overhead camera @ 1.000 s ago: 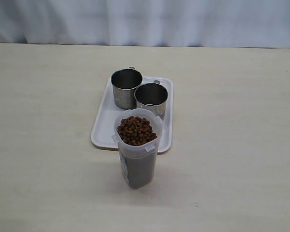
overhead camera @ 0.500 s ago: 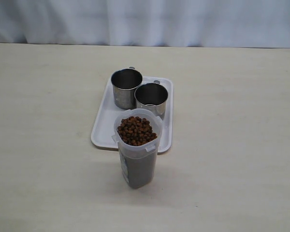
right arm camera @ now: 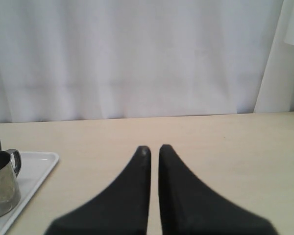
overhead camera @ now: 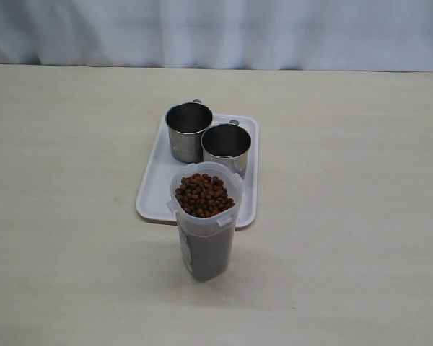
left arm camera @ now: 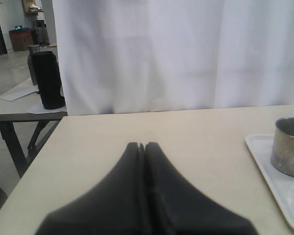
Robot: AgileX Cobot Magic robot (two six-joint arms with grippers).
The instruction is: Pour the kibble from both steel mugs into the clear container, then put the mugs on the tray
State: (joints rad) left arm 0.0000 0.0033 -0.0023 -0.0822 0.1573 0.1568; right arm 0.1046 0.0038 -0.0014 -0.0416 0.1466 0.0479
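Two steel mugs stand side by side on the white tray [overhead camera: 153, 194], one at the back left [overhead camera: 188, 132] and one to its right [overhead camera: 226, 146]; both look dark and empty inside. In front of the tray stands the clear container [overhead camera: 206, 238], with kibble [overhead camera: 203, 194] heaped up to its rim. Neither gripper shows in the exterior view. In the left wrist view my left gripper [left arm camera: 141, 145] is shut on nothing, off to the side of the tray [left arm camera: 279, 196] and a mug [left arm camera: 289, 147]. My right gripper [right arm camera: 154, 147] is shut apart from a thin slit, holding nothing, beside the tray [right arm camera: 36, 166] and a mug [right arm camera: 0, 188].
A white curtain [overhead camera: 216, 32] hangs behind the beige table [overhead camera: 346, 216]. The left wrist view shows the table's side edge [left arm camera: 34, 161] and, beyond it, a second table carrying a black cylinder [left arm camera: 47, 80].
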